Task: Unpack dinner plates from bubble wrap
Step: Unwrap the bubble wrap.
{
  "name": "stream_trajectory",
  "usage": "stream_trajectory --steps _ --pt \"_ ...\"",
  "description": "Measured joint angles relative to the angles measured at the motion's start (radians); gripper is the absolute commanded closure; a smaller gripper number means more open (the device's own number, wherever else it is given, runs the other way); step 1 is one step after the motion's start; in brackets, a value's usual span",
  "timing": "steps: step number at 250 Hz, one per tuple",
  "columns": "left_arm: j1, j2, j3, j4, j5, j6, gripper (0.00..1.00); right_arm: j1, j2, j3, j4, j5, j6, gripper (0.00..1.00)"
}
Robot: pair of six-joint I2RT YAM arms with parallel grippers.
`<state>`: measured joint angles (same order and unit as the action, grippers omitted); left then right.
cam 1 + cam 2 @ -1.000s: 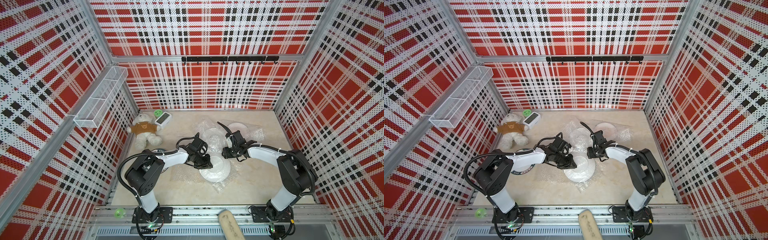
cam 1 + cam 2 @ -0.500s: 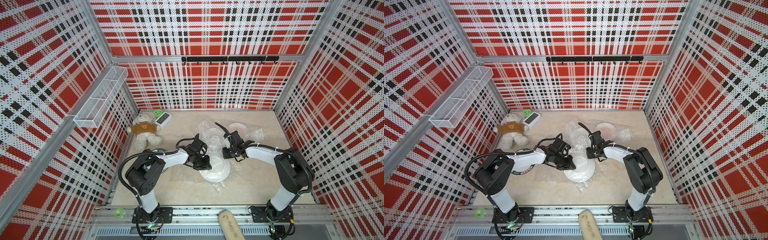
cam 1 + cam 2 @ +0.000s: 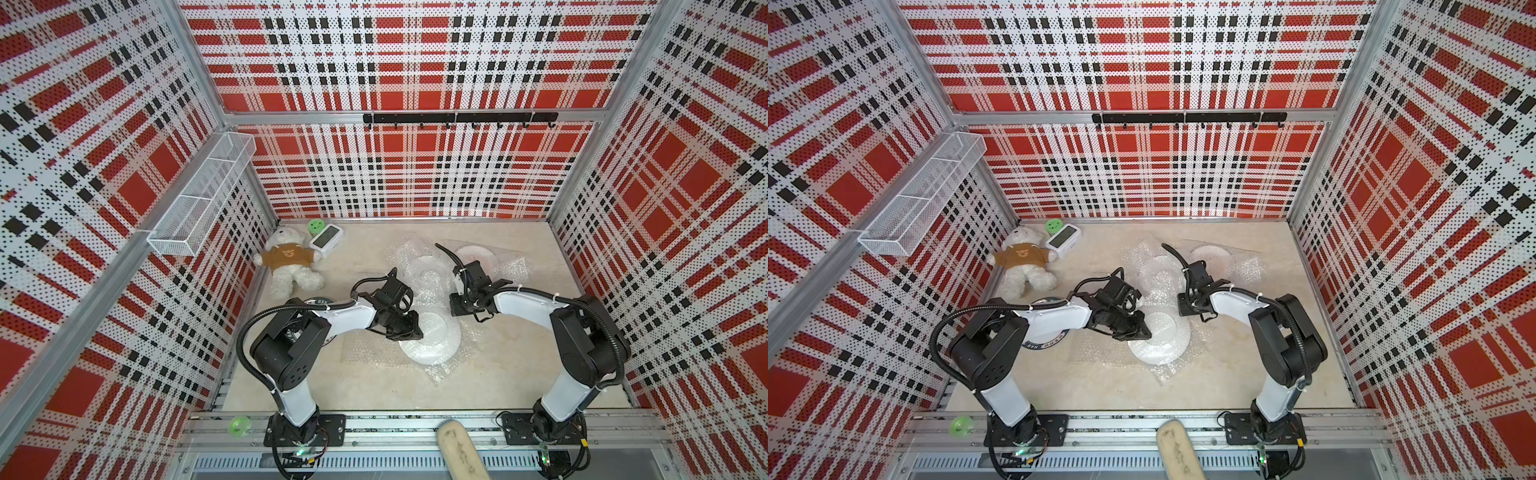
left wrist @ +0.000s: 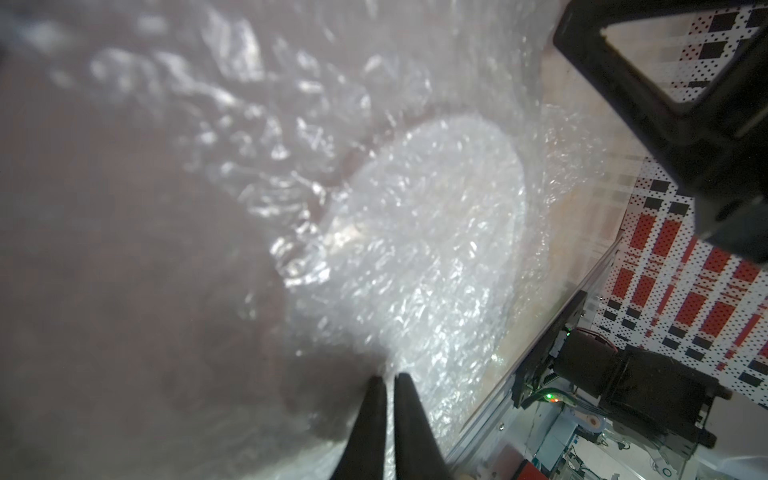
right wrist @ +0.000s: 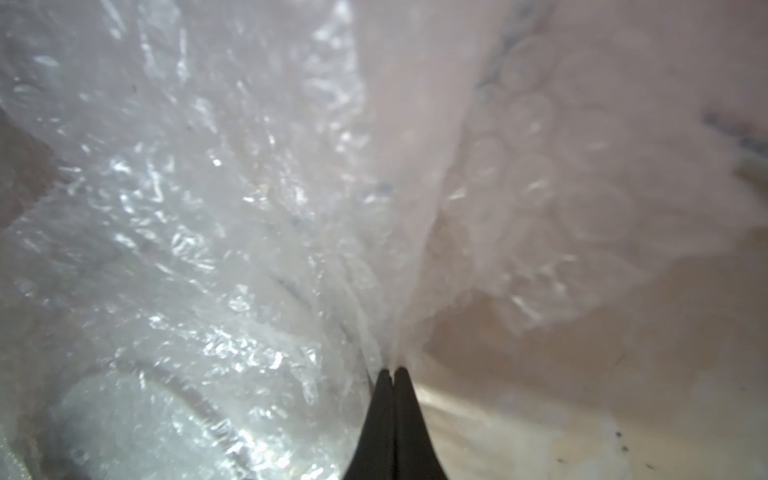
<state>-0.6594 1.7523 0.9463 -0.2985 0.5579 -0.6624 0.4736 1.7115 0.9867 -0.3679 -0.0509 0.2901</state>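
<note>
Left gripper — at white plate

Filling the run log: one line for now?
left gripper shut on bubble wrap | right gripper shut on bubble wrap | front dinner plate covered

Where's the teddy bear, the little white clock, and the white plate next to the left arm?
teddy bear [image 3: 289, 258]: in a top view, on its brown sweater.
white clock [image 3: 327, 240]: in a top view, on its screen.
plate [image 3: 437, 338]: in a top view, on its middle.

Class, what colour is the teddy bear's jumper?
The jumper is brown; the teddy bear itself is white. It shows best in a top view.
</note>
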Motion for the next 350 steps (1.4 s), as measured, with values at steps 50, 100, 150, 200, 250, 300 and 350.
stream_trajectory --steps 50,100,150,200,250,300,350 --pt "0.004 -0.042 -0.024 0.021 0.043 -0.014 0.71 -0.039 -0.098 -0.020 -0.006 -0.027 0.001 0.66" --pt "-0.001 -0.259 -0.126 0.040 0.034 -0.062 0.57 -0.089 -0.128 -0.061 0.000 -0.069 0.014 0.64" --pt "0.000 -0.367 -0.249 -0.004 -0.051 -0.098 0.72 -0.089 -0.112 -0.078 -0.032 -0.054 0.024 0.75" --pt "0.008 -0.315 -0.262 -0.028 -0.121 -0.135 0.89 -0.089 -0.093 -0.109 -0.032 -0.059 0.035 0.79" --pt "0.025 -0.224 -0.200 -0.023 -0.173 -0.145 0.94 -0.089 -0.097 -0.165 -0.025 -0.089 0.044 0.82" --pt "0.080 -0.124 -0.143 -0.018 -0.170 -0.134 0.94 -0.077 -0.134 -0.210 -0.020 -0.148 0.077 0.81" --pt "0.151 -0.061 -0.059 -0.028 -0.167 -0.093 0.94 -0.032 -0.141 -0.233 0.013 -0.183 0.123 0.82"
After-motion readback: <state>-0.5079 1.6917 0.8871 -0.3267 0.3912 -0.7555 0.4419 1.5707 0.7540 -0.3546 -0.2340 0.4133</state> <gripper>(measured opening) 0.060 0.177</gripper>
